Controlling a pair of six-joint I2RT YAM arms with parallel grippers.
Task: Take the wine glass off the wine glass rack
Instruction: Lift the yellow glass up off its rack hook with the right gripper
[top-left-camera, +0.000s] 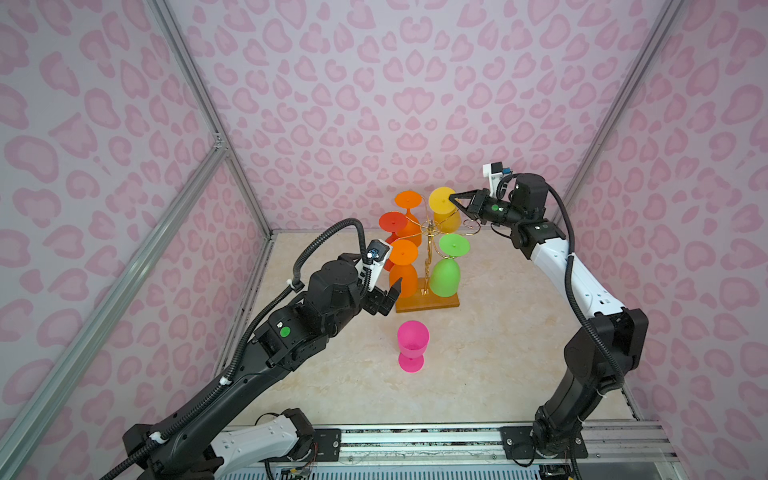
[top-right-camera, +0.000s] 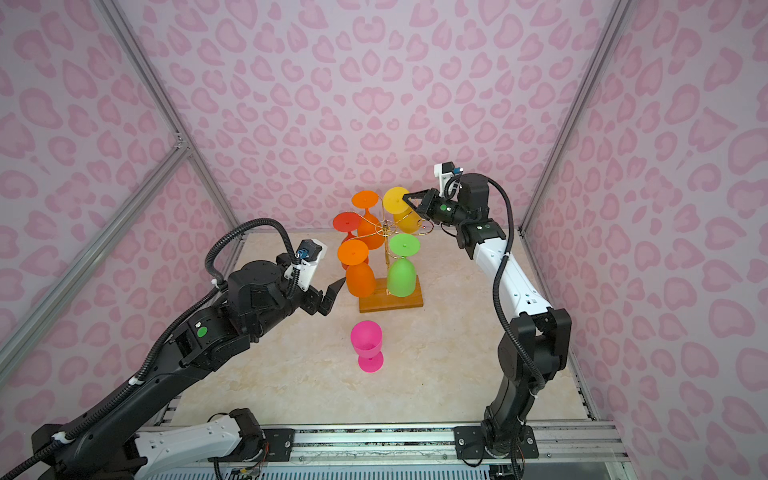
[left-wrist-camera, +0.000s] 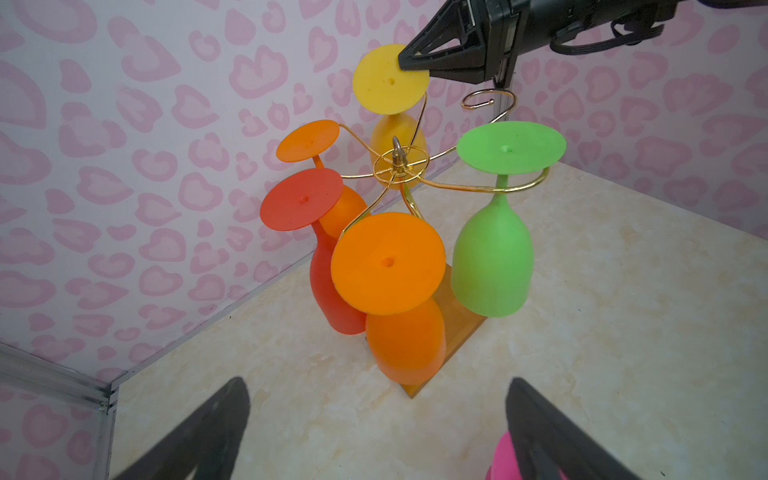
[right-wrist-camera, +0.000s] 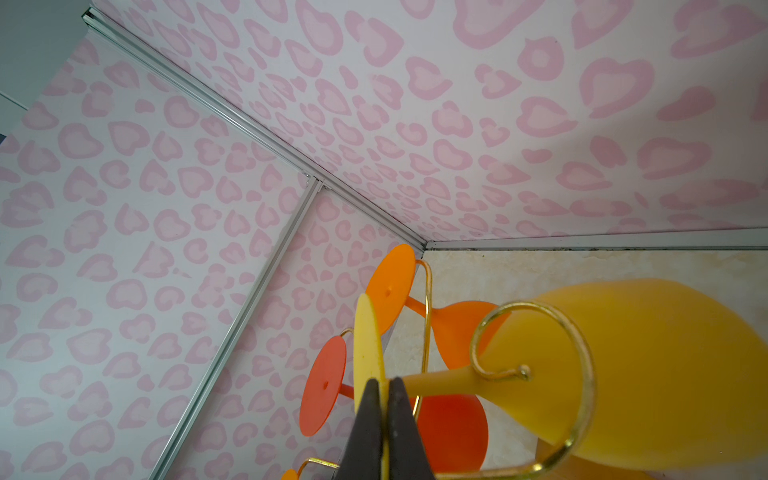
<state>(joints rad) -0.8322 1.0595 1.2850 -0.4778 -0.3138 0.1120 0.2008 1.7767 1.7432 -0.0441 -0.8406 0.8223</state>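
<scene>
The wine glass rack (top-left-camera: 428, 305) (top-right-camera: 390, 305), gold wire on a brown wooden base, carries several upside-down glasses on its arms (left-wrist-camera: 397, 164). A yellow wine glass (top-left-camera: 449, 222) (top-right-camera: 401, 218) (left-wrist-camera: 386, 79) (right-wrist-camera: 644, 365) hangs at the back right. My right gripper (top-left-camera: 451, 198) (top-right-camera: 405, 198) (right-wrist-camera: 384, 384) is shut on the edge of its flat foot. My left gripper (top-left-camera: 390, 297) (top-right-camera: 334, 291) (left-wrist-camera: 376, 386) stands open and empty just left of the front orange glass (top-left-camera: 402, 280) (left-wrist-camera: 388, 264), without touching it.
Red (left-wrist-camera: 301, 199), a second orange (left-wrist-camera: 307, 140) and green (top-left-camera: 444, 278) (left-wrist-camera: 492, 266) glasses also hang on the rack. One curled arm (top-left-camera: 471, 227) (left-wrist-camera: 486, 99) is bare. A pink glass (top-left-camera: 412, 343) (top-right-camera: 365, 340) stands upright on the table before the rack. Pink walls enclose three sides.
</scene>
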